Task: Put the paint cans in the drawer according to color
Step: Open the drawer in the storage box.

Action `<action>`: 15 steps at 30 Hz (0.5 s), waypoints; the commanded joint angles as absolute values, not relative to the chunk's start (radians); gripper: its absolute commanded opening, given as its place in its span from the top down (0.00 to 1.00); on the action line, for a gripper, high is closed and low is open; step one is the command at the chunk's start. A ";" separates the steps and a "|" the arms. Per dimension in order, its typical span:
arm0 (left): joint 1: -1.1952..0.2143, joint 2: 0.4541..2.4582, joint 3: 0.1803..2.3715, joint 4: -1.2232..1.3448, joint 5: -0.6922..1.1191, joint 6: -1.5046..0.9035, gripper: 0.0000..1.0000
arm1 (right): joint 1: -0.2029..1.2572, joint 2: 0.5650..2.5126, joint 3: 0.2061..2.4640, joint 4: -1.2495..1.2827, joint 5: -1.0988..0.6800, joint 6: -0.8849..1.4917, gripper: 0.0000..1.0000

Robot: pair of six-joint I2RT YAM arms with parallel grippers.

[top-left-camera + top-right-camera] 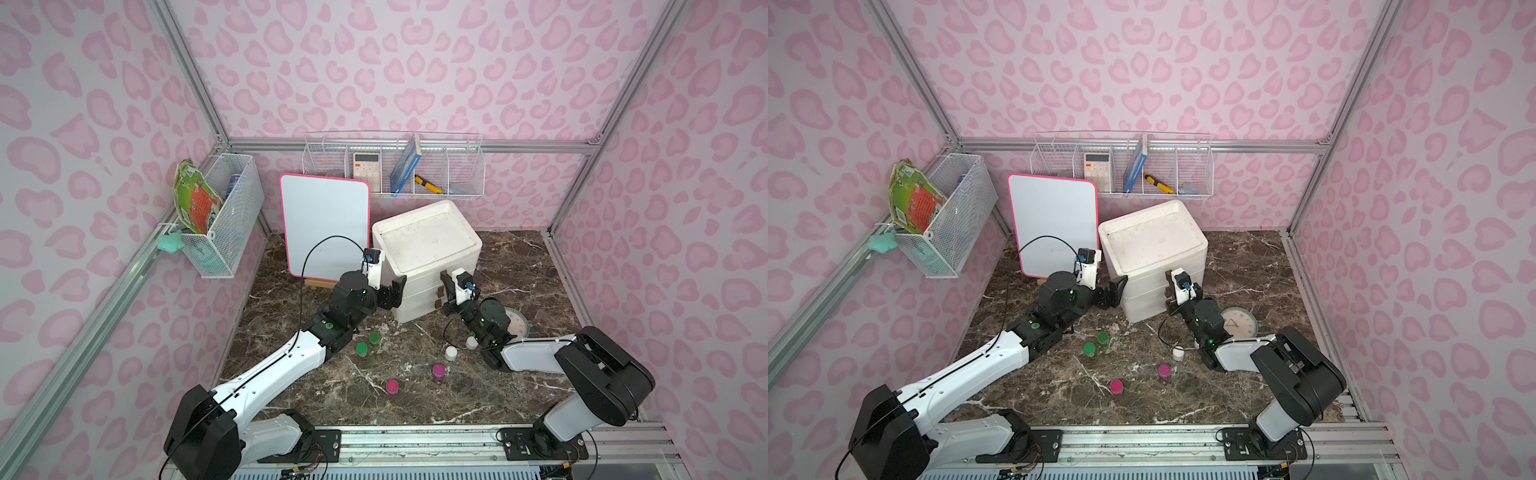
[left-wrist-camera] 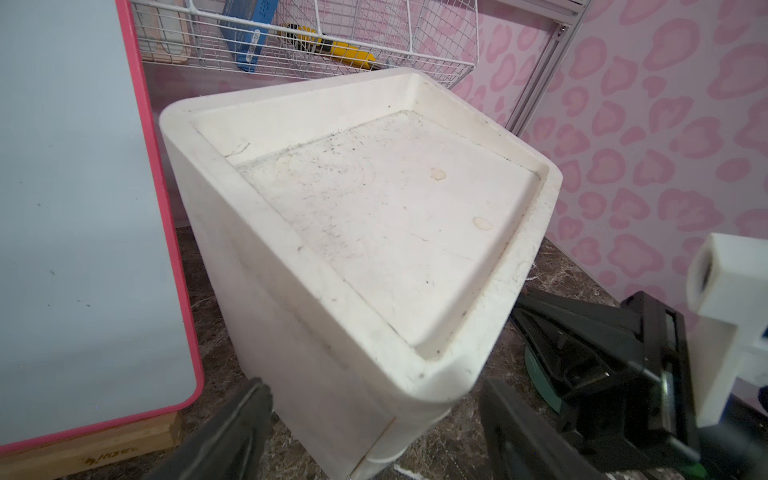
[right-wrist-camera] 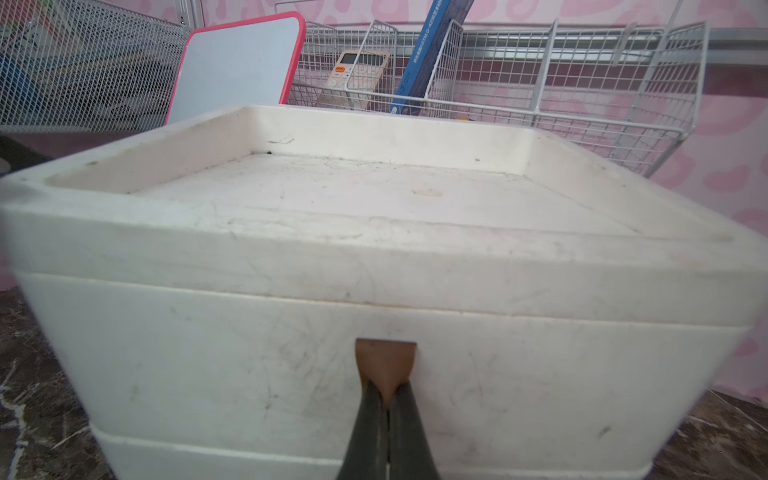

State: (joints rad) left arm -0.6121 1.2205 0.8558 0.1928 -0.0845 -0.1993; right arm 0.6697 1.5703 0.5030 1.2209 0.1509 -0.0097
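The white drawer unit [image 1: 428,253] stands at the back of the marble table with its drawers pushed in. My right gripper [image 3: 387,392] is shut on the brown tab handle [image 3: 386,361] of the top drawer [image 3: 249,365]. My left gripper [image 2: 374,395] is open, its fingers [image 2: 245,415] on either side of the unit's front left corner. Six paint cans stand upright on the table in front. Two are green [image 1: 374,338] [image 1: 361,348], two white [image 1: 451,353] [image 1: 471,342], and two magenta [image 1: 439,370] [image 1: 392,387].
A teal-rimmed clock [image 1: 519,324] lies right of the unit, partly under my right arm. A pink-framed whiteboard [image 1: 326,226] leans on a small easel left of it. Wire baskets hang on the back wall [image 1: 465,178] and the left wall [image 1: 232,208].
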 commanded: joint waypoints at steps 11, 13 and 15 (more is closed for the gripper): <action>-0.620 1.275 0.902 0.166 -0.140 -0.203 0.20 | 0.705 1.422 0.409 1.203 0.196 -0.012 1.00; -0.620 1.283 0.909 0.164 -0.139 -0.215 0.21 | 0.706 1.389 0.388 1.182 0.202 -0.012 1.00; -0.620 1.291 0.915 0.165 -0.140 -0.223 0.22 | 0.707 1.356 0.371 1.153 0.205 -0.012 1.00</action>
